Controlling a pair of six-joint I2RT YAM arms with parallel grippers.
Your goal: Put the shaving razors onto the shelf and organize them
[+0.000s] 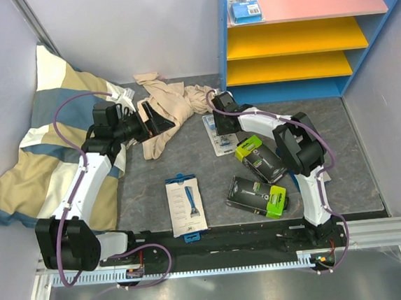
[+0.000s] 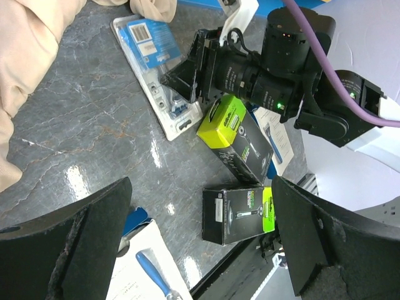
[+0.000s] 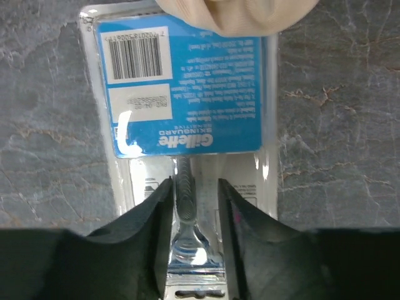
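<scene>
Right gripper [image 3: 195, 187] down on clear blister pack on blue card [image 3: 187, 94]. Jaws narrow, one finger on each side of the raised bubble over the razor handle. Cannot tell whether the pads are biting yet or only flanking it.

Pack lies flat, printed back up, on grey stone-look tabletop [image 1: 187, 158], between the beige crumpled cloth [image 1: 168, 100] and the two black boxes with lime-green ends [image 1: 257, 157] [image 1: 257, 195]. Cloth edge overlaps the pack's far end in the wrist view.

Left gripper [image 2: 200, 184] spread wide, hovering over the table, holding nothing.

Handling, my read:
- Light, thin and flexible. The card will bend if taken by a corner.
- Clear plastic looks glossy, so probably slippery under the pads.
- Flat edges sit flush on the table with no gap to get under. The bubble ridge is the one raised feature, so the present hold point looks right.
- Firm pinch, not a crushing one; the thin shell could dent.
- Cloth on the far end may drag when the pack rises.

White-blue box picturing a razor [image 1: 185, 204] lies near the front edge.

Blue-framed shelf [image 1: 225, 49], far right: a matching blister pack [image 1: 245, 5] on the pink top board. Both yellow boards look bare.
</scene>
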